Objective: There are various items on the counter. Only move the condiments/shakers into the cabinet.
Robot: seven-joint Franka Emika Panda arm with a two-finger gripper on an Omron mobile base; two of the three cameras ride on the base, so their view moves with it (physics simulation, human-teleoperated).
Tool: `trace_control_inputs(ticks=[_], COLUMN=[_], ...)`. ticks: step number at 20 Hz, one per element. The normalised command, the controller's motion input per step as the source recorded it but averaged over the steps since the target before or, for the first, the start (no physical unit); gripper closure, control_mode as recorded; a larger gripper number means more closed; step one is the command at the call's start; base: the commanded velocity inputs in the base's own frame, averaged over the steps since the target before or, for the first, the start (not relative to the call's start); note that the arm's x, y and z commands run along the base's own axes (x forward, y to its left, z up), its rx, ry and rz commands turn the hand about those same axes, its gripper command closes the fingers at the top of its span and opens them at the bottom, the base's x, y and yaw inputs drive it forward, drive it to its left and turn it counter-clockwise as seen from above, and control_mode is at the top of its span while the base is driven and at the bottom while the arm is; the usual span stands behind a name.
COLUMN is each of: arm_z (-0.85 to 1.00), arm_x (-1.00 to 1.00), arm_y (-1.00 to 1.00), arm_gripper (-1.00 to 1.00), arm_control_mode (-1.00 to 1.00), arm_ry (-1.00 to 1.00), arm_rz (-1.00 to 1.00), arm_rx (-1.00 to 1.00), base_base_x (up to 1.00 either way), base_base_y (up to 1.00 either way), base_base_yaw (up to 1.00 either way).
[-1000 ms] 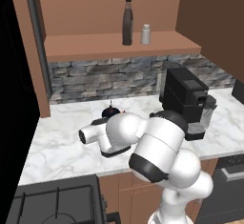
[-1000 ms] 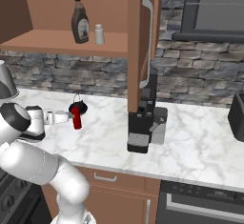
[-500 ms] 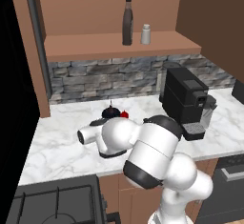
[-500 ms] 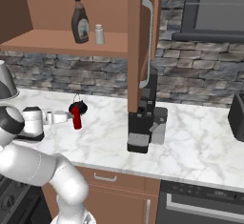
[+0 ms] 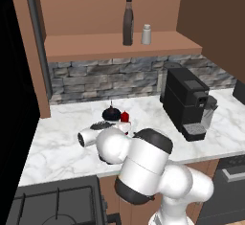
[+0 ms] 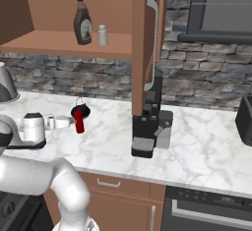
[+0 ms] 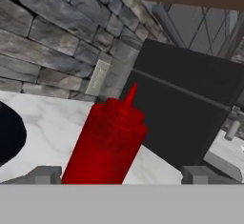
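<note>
The slim red squeeze bottle [image 7: 107, 142] stands on the white marble counter [image 5: 57, 147], close in front of my hand and between the fingertips [image 7: 45, 174]. My gripper [image 7: 123, 175] is open around it and not closed on it. From the base, the gripper [image 6: 63, 122] reaches level toward the red bottle [image 6: 78, 122], with the round black object [image 6: 80, 110] just behind. The dark brown bottle [image 5: 128, 14] and the pale shaker [image 5: 146, 34] stand on the cabinet shelf [image 5: 95, 47]. The same red bottle [image 5: 125, 117] sits beside the black object [image 5: 111, 114].
A black coffee machine [image 5: 186, 102] stands on the counter right of the bottle. The open cabinet door [image 6: 145, 43] hangs above the coffee machine [image 6: 150, 127]. A black stove top [image 5: 52, 205] lies at the lower left. A dark appliance [image 6: 244, 119] sits at the far right.
My elbow has swung lower and the hand has shifted slightly left and down, still facing the red bottle. The bottles, shaker and black object have not moved.
</note>
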Motion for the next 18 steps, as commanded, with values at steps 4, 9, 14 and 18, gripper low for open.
trace_control_inputs(ticks=[4, 9, 14, 18], arm_z=[-0.03, -0.01, 0.0, 0.0], arm_x=[0.0, 0.0, 0.03, 0.13], arm_y=[0.0, 0.0, 0.0, 0.0], arm_gripper=[-1.0, -1.0, -1.0, -1.0], arm_control_mode=[-1.0, -1.0, -1.0, -1.0], arm_ry=[-0.05, -0.08, -0.02, 0.0], arm_rz=[0.0, 0.0, 0.0, 0.0], arm_rx=[0.0, 0.0, 0.0, 0.0], base_base_x=[0.0, 0.0, 0.0, 0.0], base_base_y=[0.0, 0.0, 0.0, 0.0], base_base_yaw=[0.0, 0.0, 0.0, 0.0])
